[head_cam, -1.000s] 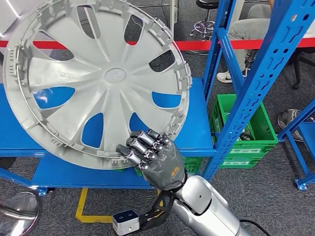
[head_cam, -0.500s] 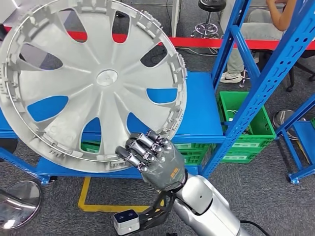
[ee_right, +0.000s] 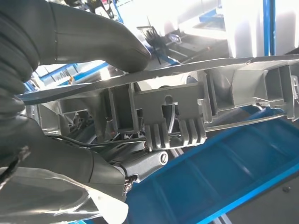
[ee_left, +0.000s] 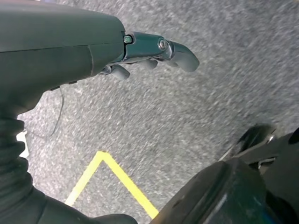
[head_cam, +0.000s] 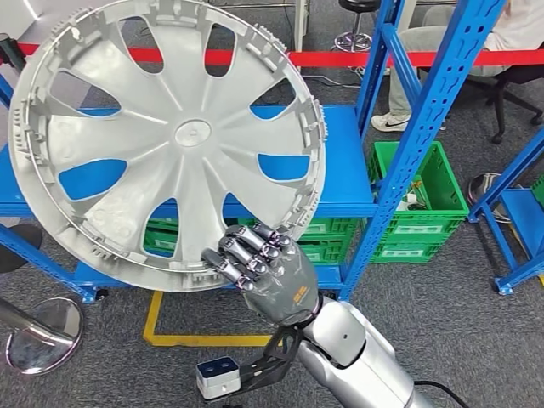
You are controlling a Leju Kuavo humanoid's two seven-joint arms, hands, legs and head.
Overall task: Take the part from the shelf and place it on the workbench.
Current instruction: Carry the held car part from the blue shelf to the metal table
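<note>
right hand (head_cam: 269, 276) grips the lower rim of the part, a large silver wheel cover (head_cam: 170, 144), with its fingers (head_cam: 246, 255) curled over the inner face and thumb under the edge, as the right wrist view shows at the ribbed clips (ee_right: 174, 121). the cover is held up in the air, tilted, in front of the blue shelf (head_cam: 340, 170), not resting on it. left hand (ee_left: 105, 51) hangs toward the grey carpet floor (ee_left: 211, 107), holding nothing; its fingers (ee_left: 169, 46) look loosely extended, slightly apart. green crates (head_cam: 416, 212) sit under the shelf, and a seated person's leg (head_cam: 410, 51) is behind the upright. workbench surface is not seen, so the placing step is judged not yet begun; current step reads as carrying the part away from the shelf. risks: the hold is at one point on the rim, far from the cover's centre, so the weight could lever it and let it rotate or slip out of the fingers during any turn. the wide disc sits near the blue upright (head_cam: 423, 127); a swing could clip it and jar the hold. the thin plastic rim could flex under the pinch. the cover also blocks much of the head view, so judging clearance would be harder.
</note>
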